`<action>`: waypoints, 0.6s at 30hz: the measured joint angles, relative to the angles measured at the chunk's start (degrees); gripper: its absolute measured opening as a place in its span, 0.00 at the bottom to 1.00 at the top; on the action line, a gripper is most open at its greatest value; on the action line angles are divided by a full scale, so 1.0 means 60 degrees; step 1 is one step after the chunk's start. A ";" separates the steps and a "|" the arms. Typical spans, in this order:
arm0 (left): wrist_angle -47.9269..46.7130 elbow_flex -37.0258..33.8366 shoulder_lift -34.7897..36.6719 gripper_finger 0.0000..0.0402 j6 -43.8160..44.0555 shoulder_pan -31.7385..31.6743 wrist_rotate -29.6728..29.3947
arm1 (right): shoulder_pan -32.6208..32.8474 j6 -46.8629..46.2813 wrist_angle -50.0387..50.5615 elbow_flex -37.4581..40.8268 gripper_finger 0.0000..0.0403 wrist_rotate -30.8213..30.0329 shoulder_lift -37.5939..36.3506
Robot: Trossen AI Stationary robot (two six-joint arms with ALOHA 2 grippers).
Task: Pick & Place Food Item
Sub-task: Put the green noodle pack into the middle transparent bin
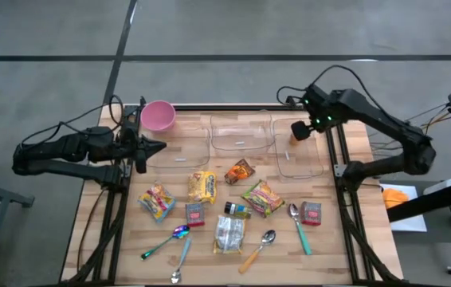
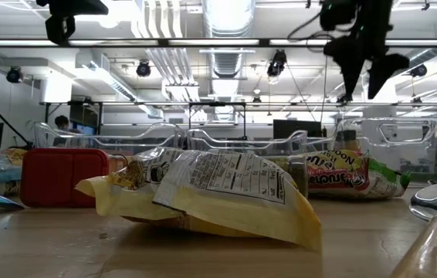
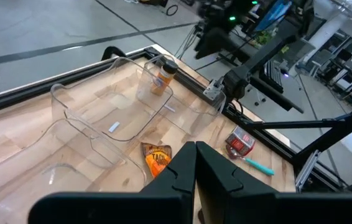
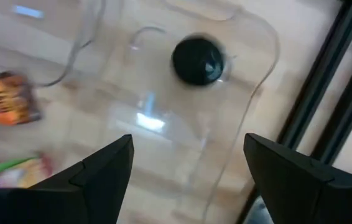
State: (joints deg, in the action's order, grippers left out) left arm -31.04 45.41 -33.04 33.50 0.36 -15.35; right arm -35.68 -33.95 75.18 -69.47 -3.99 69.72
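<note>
A small orange bottle (image 3: pixel 162 76) with a black cap (image 4: pixel 198 60) stands upright on the floor of the clear bin at the back right (image 1: pixel 321 166). My right gripper (image 4: pixel 188 180) hangs above that bin, fingers pointing down and open, with nothing between them; the cap shows below and beyond the fingertips. In the low view it (image 2: pixel 363 91) is high above the table. My left gripper (image 1: pixel 162 146) waits at the table's left side near the pink bowl, shut and holding nothing.
A pink bowl (image 1: pixel 158 115) and two more clear bins (image 1: pixel 241 134) (image 1: pixel 187 150) line the back. Snack packets (image 1: pixel 240 171) (image 1: pixel 201 186) (image 1: pixel 261 198) (image 1: pixel 229 233), a small bottle (image 1: pixel 237 210), red boxes (image 1: pixel 311 213) and several spoons (image 1: pixel 299 227) lie across the middle and front.
</note>
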 joint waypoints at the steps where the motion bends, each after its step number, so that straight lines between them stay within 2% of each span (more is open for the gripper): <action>1: -0.0006 0.0000 -0.0077 0.05 -0.0023 0.0000 0.0001 | 0.0302 -0.0375 0.0026 0.0023 0.75 0.0002 -0.0212; 6: -0.0009 0.0000 -0.0450 0.05 -0.0192 -0.0003 0.0004 | 0.2287 -0.2454 0.0361 0.0032 0.75 0.0000 -0.0741; 12: 0.0211 0.0000 -0.0576 0.05 -0.0819 -0.0015 0.0002 | 0.4865 -0.4602 0.0477 0.0043 0.75 -0.0356 -0.0554; 18: 0.0207 0.0000 -0.0576 0.05 -0.1045 -0.0015 0.0076 | 0.7553 -0.3786 -0.0742 -0.0109 0.75 -0.1580 0.0066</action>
State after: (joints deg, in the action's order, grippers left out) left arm -29.80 45.41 -36.49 27.22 0.27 -14.90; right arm 9.63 -56.67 70.73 -70.12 -13.47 70.12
